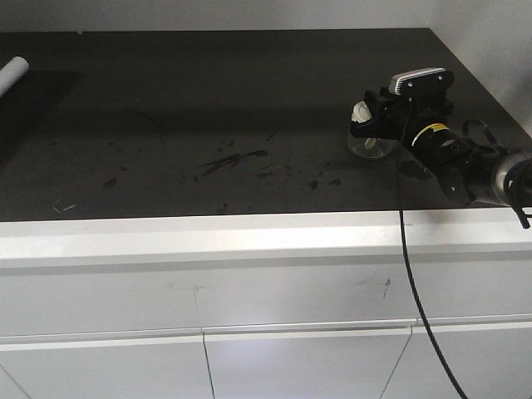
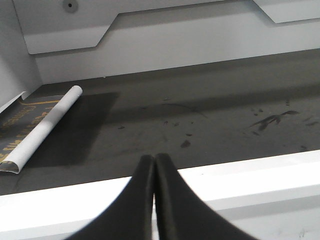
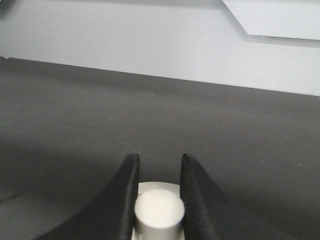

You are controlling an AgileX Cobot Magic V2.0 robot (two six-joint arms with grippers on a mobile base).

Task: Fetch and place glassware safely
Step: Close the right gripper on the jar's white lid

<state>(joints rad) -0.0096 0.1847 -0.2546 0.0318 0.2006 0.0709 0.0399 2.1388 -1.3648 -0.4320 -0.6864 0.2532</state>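
Observation:
The glassware (image 1: 371, 145), a squat clear jar with a cream-white lid, sits at the right of the dark countertop (image 1: 208, 100). My right gripper (image 1: 366, 125) comes at it from the right. In the right wrist view the gripper (image 3: 159, 160) has both black fingers (image 3: 131, 180) pressed against the sides of the lid's round knob (image 3: 159, 210), shut on it. The glass body is hidden below the lid there. My left gripper (image 2: 153, 159) is shut on nothing, hovering over the white front edge (image 2: 250, 175) of the counter. It does not show in the front view.
A white rolled tube (image 1: 12, 73) lies at the far left of the counter, also in the left wrist view (image 2: 45, 127) beside a dark sheet with yellow print (image 2: 20, 125). Scuff marks (image 1: 229, 160) dot the middle. White walls (image 3: 150, 45) bound the back and right.

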